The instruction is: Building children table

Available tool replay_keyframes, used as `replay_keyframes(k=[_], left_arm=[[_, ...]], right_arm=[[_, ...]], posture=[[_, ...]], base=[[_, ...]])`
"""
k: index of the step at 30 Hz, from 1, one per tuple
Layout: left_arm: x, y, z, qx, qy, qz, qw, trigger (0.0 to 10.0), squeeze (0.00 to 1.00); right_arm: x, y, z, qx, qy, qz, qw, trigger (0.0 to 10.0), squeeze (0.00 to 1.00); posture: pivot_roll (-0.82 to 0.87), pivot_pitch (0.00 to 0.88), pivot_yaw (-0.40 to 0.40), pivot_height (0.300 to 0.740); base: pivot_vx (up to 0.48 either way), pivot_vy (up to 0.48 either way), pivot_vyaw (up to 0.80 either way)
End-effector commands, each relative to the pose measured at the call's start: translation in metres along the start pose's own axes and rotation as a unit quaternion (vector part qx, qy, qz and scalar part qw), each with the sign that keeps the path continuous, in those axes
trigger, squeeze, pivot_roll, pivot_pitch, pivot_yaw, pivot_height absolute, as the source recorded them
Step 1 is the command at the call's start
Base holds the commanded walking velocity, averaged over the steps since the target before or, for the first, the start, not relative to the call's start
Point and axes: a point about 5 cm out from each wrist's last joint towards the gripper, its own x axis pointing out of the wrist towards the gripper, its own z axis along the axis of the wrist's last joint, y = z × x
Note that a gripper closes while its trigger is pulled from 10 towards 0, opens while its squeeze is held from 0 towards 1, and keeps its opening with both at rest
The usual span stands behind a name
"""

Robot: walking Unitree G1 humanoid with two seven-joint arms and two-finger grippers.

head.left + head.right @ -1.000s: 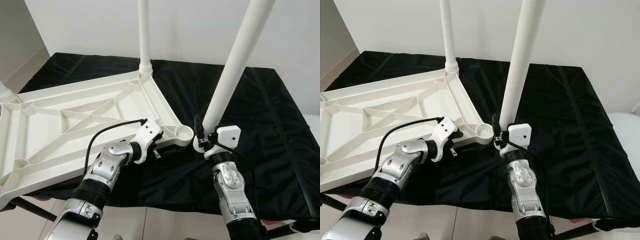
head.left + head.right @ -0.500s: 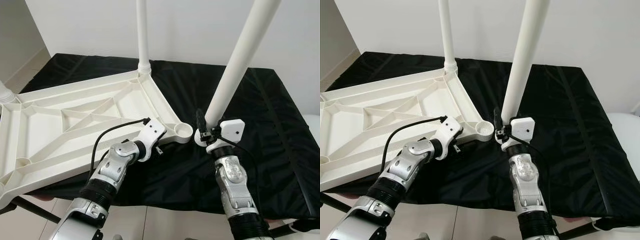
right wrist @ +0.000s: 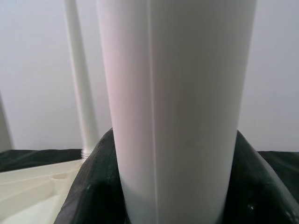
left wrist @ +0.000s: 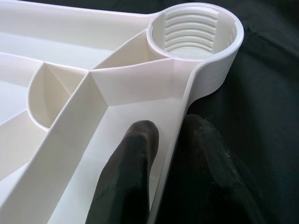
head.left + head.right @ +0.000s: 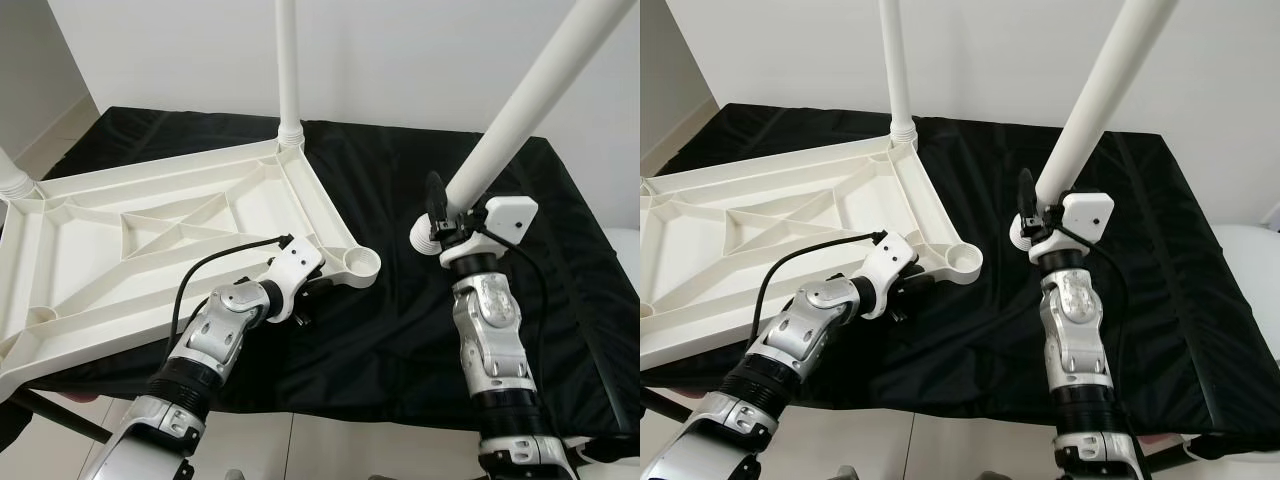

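The loose leg (image 5: 520, 115) sits clamped between your right gripper (image 5: 1038, 222) jaws, gripped just above its threaded foot, which hangs off the desk surface. Its long axis runs steeply up and away from the jaws, with the top leaning toward your right and out of the frame and the foot pointing down toward the open socket (image 4: 194, 32). The foot is still apart from that socket, to the right of it, so you have not seated this leg yet.

The tabletop (image 5: 150, 240) lies upside down on the black-covered desk (image 5: 560, 280), ribs facing up. One leg (image 5: 288, 60) already stands upright in the far corner socket, and the base of another shows at the far left corner (image 5: 12, 180). The near-left corner has a socket as well; whether it is filled you cannot tell from here. So the job looks about halfway done by my reading: at least one screw-in step remains, possibly two.

Your left gripper (image 5: 308, 290) holds the tabletop's near edge, just short of the open socket: the wrist view shows one finger (image 4: 128, 177) inside the rim wall and the other outside it, closed against that wall, steadying the piece for the leg.
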Motion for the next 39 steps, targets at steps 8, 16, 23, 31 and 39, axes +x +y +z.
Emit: replay_keyframes(k=[8,16,23,31,39], left_arm=[[-0.004,-0.010,-0.021,0.010,0.057,-0.065,0.996,10.0,0.00],[-0.005,-0.010,-0.020,0.014,0.058,-0.067,0.996,10.0,0.00],[-0.006,-0.010,-0.017,0.011,0.053,-0.063,0.997,10.0,0.00],[-0.007,-0.011,-0.015,0.009,0.049,-0.060,0.997,10.0,0.00],[-0.008,-0.013,-0.014,0.005,0.047,-0.057,0.997,10.0,0.00]], right_arm=[[0.012,-0.004,-0.009,0.050,0.049,0.076,0.995,10.0,0.00],[0.017,-0.004,-0.016,0.063,0.089,0.161,0.981,10.0,0.00],[0.020,0.002,-0.025,0.077,0.122,0.263,0.954,10.0,0.00],[0.023,0.012,-0.026,0.093,0.125,0.300,0.941,10.0,0.00],[0.024,0.034,-0.027,0.124,0.114,0.345,0.923,10.0,0.00]], posture=[[-0.01,0.000,-0.012,0.740],[0.00,0.000,-0.020,0.740],[0.02,0.000,-0.036,0.740],[0.03,0.000,-0.044,0.740],[0.04,0.000,-0.053,0.740]], base=[[0.000,0.000,0.00],[0.000,0.000,0.00],[0.000,0.000,0.00],[0.000,0.000,0.00],[0.000,0.000,0.00]])
